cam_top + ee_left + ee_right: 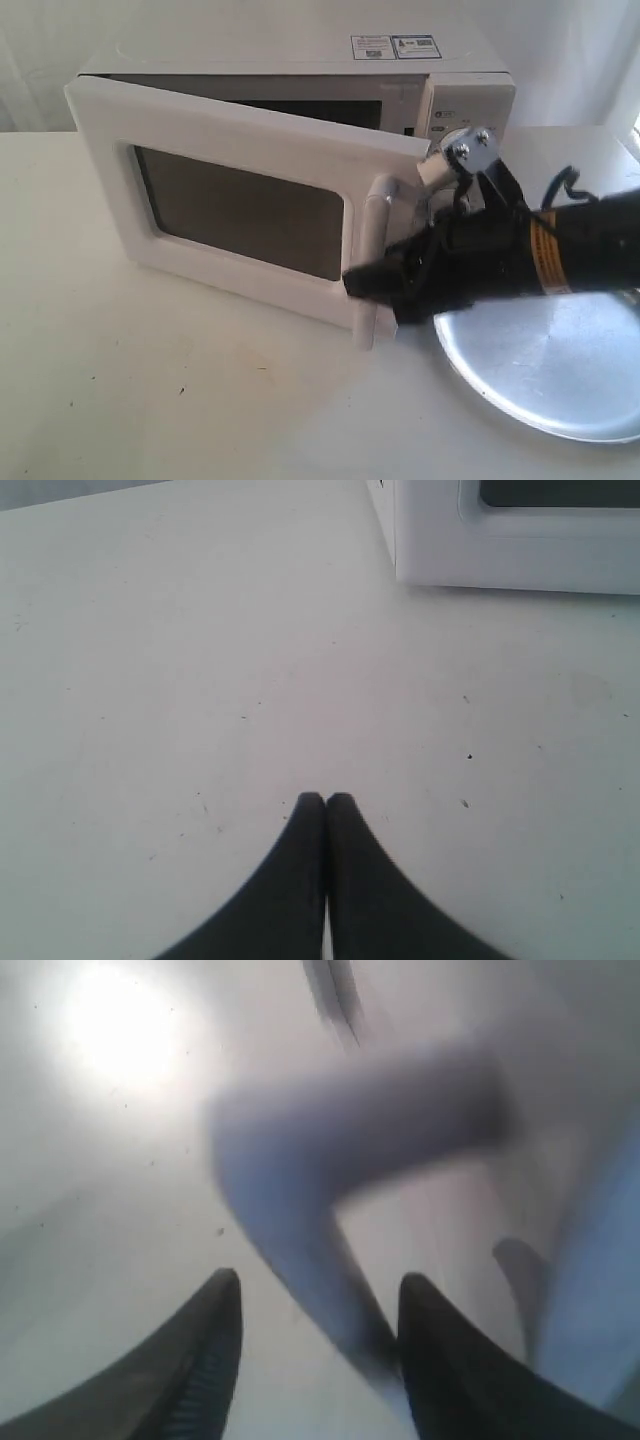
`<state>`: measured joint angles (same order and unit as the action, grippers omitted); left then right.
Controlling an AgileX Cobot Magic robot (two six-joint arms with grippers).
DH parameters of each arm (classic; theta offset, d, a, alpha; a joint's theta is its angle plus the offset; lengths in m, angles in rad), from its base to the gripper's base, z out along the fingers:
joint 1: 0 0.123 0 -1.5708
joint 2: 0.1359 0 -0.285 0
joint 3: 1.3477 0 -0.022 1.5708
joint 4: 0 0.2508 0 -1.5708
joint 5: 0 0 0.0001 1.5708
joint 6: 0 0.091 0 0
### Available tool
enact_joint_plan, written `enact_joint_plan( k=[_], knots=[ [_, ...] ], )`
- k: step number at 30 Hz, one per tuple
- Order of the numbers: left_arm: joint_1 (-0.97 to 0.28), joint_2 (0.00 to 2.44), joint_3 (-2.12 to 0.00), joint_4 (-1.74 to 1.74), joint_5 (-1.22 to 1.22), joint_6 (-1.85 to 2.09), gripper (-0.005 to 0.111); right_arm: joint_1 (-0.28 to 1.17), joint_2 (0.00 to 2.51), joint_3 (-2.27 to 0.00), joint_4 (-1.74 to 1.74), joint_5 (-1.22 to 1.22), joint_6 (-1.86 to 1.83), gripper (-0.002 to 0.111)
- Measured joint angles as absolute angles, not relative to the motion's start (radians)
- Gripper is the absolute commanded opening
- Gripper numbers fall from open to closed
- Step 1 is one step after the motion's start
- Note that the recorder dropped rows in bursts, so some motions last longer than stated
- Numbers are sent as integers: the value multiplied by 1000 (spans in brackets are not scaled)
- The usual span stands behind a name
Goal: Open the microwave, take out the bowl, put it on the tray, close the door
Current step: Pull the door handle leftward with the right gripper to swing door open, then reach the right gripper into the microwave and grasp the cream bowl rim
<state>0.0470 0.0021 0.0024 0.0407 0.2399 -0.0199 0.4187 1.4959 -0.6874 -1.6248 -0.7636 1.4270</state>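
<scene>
One door (240,200) swung partly open, handle (378,215) straddled by the spread right end effector (318,1295), left end effector (325,802) pressed together above the surface (150,680), tray (560,370) laid near the door's free edge.

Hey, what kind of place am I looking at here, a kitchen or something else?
Likely a robot test setup, not a home kitchen: a microwave with its door ajar sits on a plain white table beside a silver tray, with a robot's right hand at the door.
</scene>
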Motion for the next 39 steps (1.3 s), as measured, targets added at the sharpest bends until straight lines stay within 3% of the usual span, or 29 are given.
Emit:
enact_joint_plan(
  k=[3, 4, 8, 14, 21, 28, 34, 39],
  knots=[
    [47, 2, 2, 41, 240, -20, 0, 426, 1494, -551, -1738, -596, 1482, 46],
    [47, 2, 2, 41, 240, -20, 0, 426, 1483, -532, -1740, -545, 1484, 41],
    [47, 2, 2, 41, 240, -20, 0, 428, 1413, -507, -1744, -446, 1492, 0],
    [47, 2, 2, 41, 240, -20, 0, 428, 1338, -596, -1497, -402, 1380, 0],
    [47, 2, 2, 41, 240, -20, 0, 428, 1357, -655, -1393, -844, 1290, 0],
    [47, 2, 2, 41, 240, -20, 0, 428, 1383, -655, -1500, -1169, 1271, 0],
    [47, 2, 2, 41, 240, -20, 0, 456, 1388, -655, -1537, -1185, 1232, 0],
    [47, 2, 2, 41, 240, -20, 0, 494, 1394, -664, -1342, -804, 1097, 0]
  ],
)
